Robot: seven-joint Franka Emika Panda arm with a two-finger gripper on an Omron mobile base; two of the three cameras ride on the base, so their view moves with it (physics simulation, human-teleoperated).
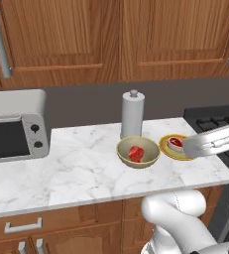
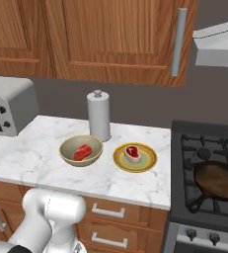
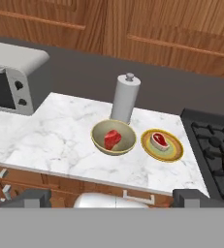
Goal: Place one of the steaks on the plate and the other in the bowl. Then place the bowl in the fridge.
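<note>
counter (image 2: 46, 153): glossy marble | cabinets (image 2: 105, 34): wood | toaster oven (image 1: 14, 124): metal

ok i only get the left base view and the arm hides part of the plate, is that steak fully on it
Observer: Yes. In the right base view the steak lies wholly inside the rim of the plate, a little left of the plate's centre.
Operator: and are the jaws open
Observer: Open. In the hand view the gripper has its tips wide apart with nothing between them, well back from the counter.
Operator: anything on the stove i should know about
Observer: A dark frying pan sits on the stove's near burner, its handle pointing toward the counter side.
</note>
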